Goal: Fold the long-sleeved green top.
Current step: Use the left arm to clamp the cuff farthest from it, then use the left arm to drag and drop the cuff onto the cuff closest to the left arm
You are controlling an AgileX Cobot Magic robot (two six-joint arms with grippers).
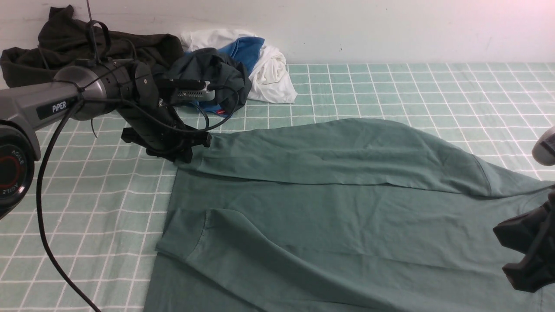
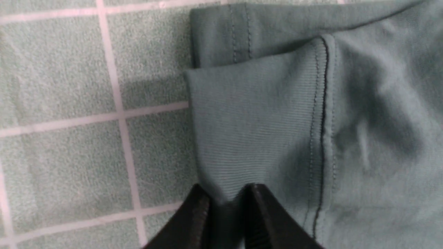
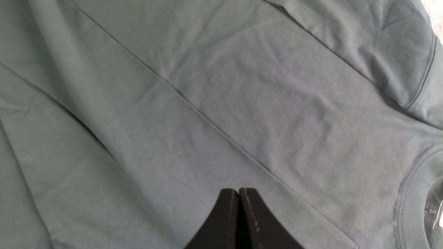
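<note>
The green long-sleeved top lies spread on the checked cloth, with one sleeve folded across its body toward the left. The ribbed cuff of that sleeve lies flat at the top's left edge. My left gripper is right at this cuff; in the left wrist view its jaws stand a little apart at the cuff's edge, closing on the fabric between them. My right gripper is at the right edge, above the top's body near the crew neck. It is shut on nothing.
A pile of other clothes sits at the back left by the wall: a black-brown garment, a blackish-green one and white and blue pieces. The green checked cloth covers the table. A black cable hangs from the left arm.
</note>
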